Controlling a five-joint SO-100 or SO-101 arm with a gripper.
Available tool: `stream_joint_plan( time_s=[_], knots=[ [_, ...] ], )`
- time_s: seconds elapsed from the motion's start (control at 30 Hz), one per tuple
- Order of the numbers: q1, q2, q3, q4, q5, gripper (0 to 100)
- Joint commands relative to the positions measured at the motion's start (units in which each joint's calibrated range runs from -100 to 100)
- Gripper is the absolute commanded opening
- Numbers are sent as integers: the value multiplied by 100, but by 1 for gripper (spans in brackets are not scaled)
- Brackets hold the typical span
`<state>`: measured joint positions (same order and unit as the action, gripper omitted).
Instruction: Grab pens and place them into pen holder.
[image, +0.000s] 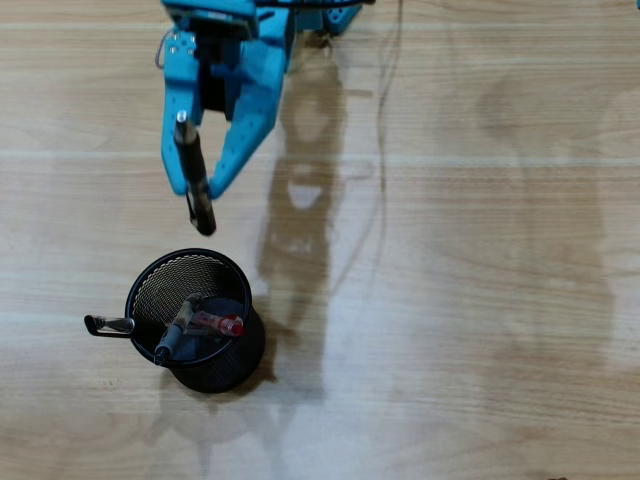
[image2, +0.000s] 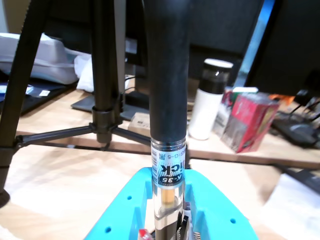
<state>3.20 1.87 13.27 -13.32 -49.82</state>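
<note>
Gripping a slim pen with a black rubber sleeve and clear barrel (image: 194, 175), the blue two-finger gripper (image: 200, 190) is seen closed on it, above a pale wood-grain table (image: 450, 300). A round black wire-mesh pen holder (image: 232, 365) is found below the gripper in the overhead view; three pens are held inside, among them a red and clear pen (image: 220, 323). In the wrist view the gripped pen (image2: 167, 100) is shown upright between blue fingers (image2: 215, 210).

1. The blue gripper (image: 200, 190) hangs above and just behind the pen holder (image: 196, 306) in the overhead view.
2. Its jaws are clamped on a black-sleeved pen (image: 193, 170), held lengthwise.
</note>
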Motion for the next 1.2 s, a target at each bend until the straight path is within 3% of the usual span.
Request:
stream_joint_plan(
  time_s=[0.0,0.37,1.0,1.17],
  knots=[
    [38,599,-728,-15,-228,2],
    [556,1993,-980,-1944,-472,2],
    [665,2363,-764,-1995,-472,2],
    [647,2304,-755,-1978,-472,9]
  ],
)
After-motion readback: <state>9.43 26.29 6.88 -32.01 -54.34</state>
